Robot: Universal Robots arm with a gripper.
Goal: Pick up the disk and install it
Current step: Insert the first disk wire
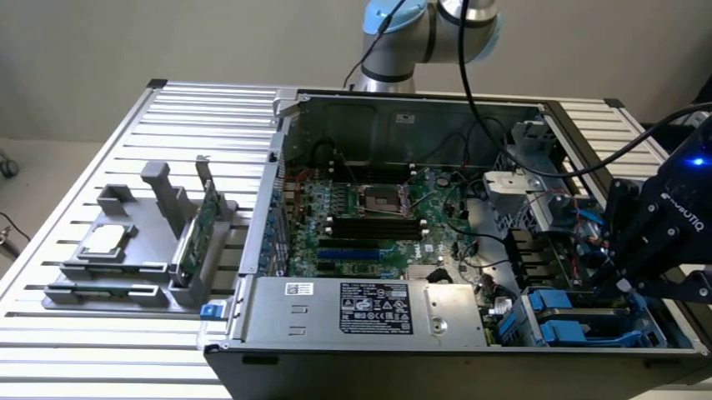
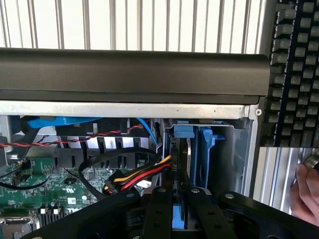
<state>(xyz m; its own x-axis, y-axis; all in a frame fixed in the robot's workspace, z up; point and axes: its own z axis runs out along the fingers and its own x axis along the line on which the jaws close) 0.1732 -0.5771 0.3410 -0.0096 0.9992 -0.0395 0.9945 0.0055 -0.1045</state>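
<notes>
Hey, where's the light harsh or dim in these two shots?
Exterior view: the table slats glare white at the near edge, while the hand sits dark. Wrist view: the slats glare; the computer case rim is dark.

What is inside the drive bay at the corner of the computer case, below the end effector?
In the drive bay stand blue plastic carriers, with the end effector just above them. Coloured cables run beside them. The disk itself is covered by the carrier and end effector, so its seating cannot be seen.
</notes>
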